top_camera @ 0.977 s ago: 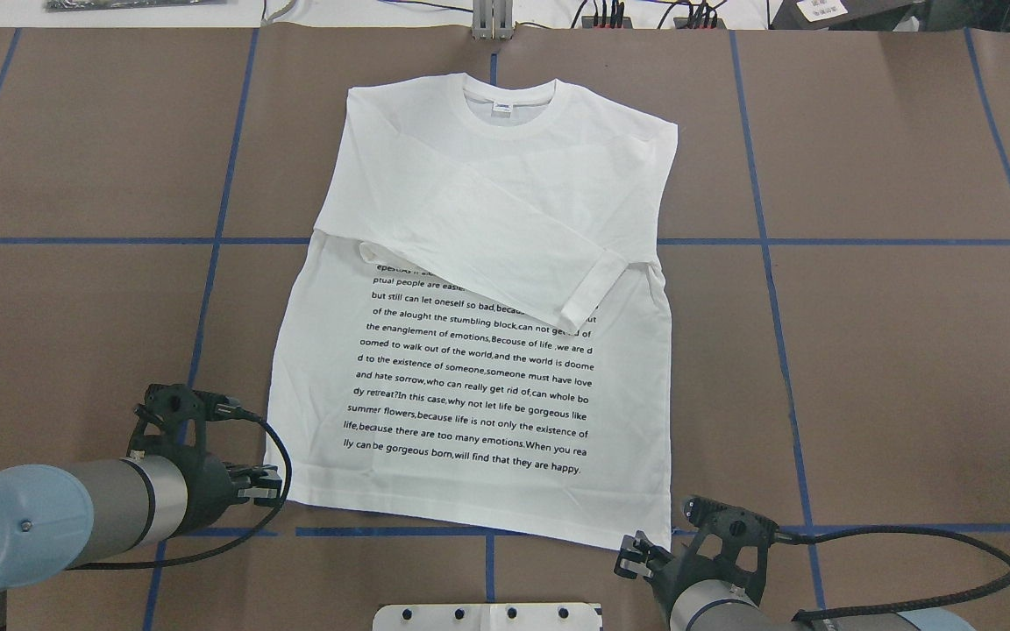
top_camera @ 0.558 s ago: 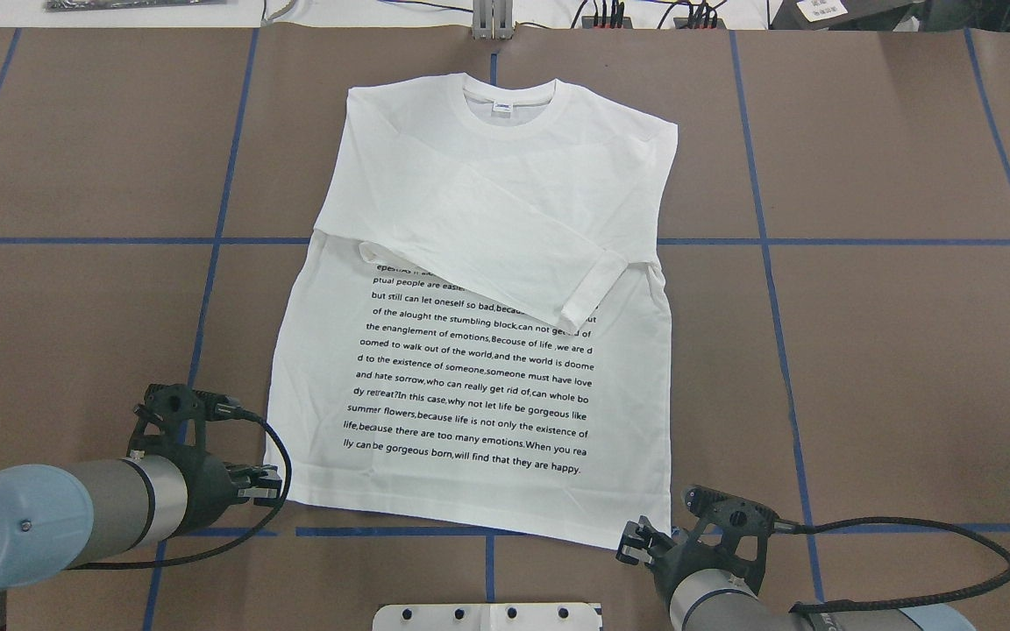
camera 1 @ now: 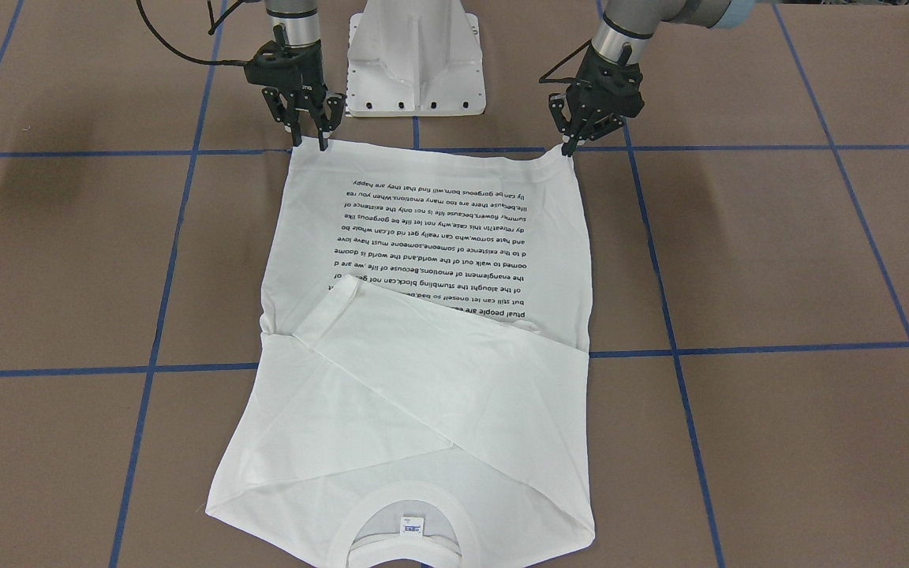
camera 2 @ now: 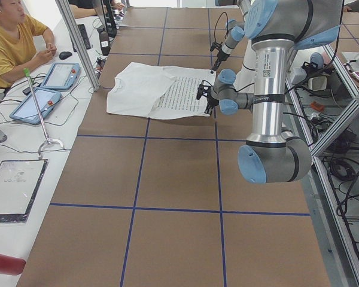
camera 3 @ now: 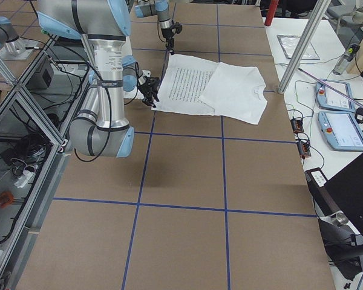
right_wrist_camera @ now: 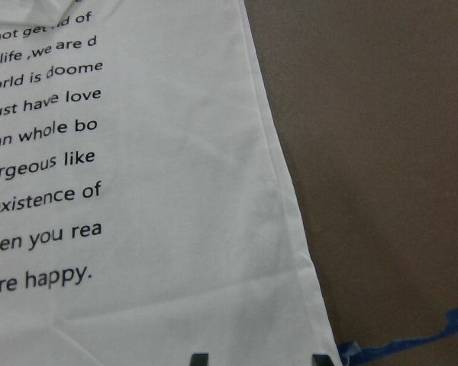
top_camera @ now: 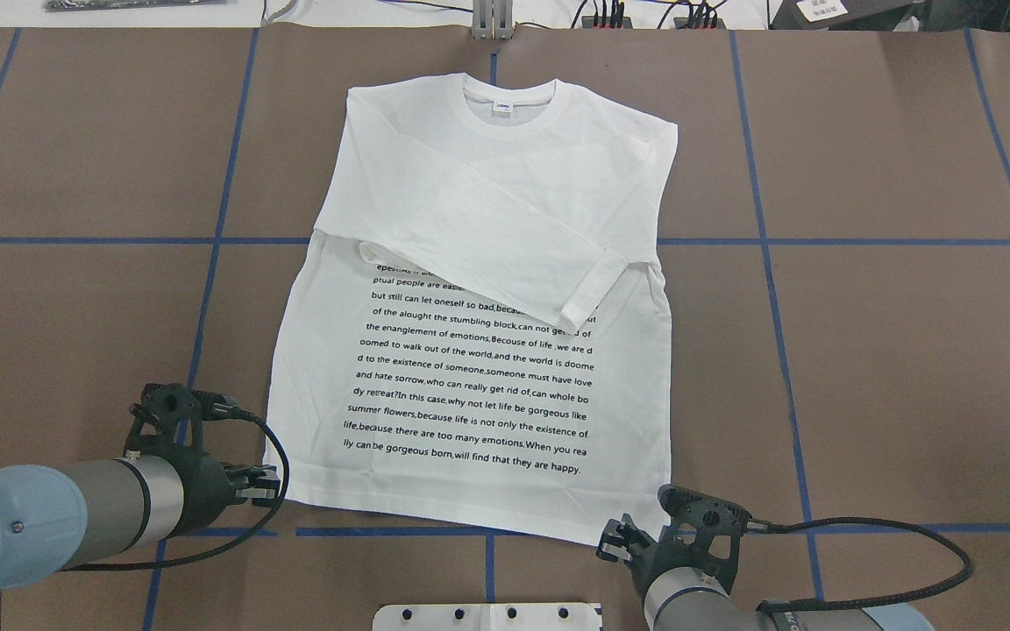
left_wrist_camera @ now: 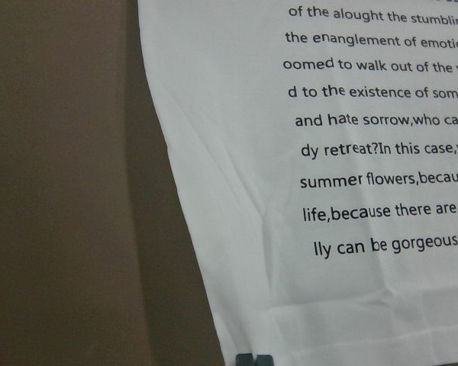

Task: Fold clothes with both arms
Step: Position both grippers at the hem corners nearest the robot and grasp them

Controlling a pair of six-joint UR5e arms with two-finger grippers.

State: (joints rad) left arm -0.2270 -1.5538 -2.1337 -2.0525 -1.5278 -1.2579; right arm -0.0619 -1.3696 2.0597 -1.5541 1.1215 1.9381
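Observation:
The white long-sleeved T-shirt [top_camera: 470,377] lies flat on the brown table, collar at the far side, black text facing up, both sleeves folded across the chest. It also shows in the front view [camera 1: 423,237]. My left gripper [top_camera: 270,487] sits at the near-left hem corner. In the left wrist view its fingertips [left_wrist_camera: 253,359] are pressed together on the hem, so it is shut on the shirt. My right gripper [top_camera: 613,543] is at the near-right hem corner. In the right wrist view [right_wrist_camera: 259,358] its tips stand apart over the cloth at the hem, open.
The white pedestal base [camera 1: 415,63] stands between the arms at the near table edge. Blue tape lines [top_camera: 487,240] cross the table. An operator [camera 2: 18,42] and tablets [camera 2: 60,75] are at the far side. Brown table shows on both sides of the shirt.
My right gripper has moved left and a little forward, up to the near-right hem corner. The left arm and the shirt have hardly moved.

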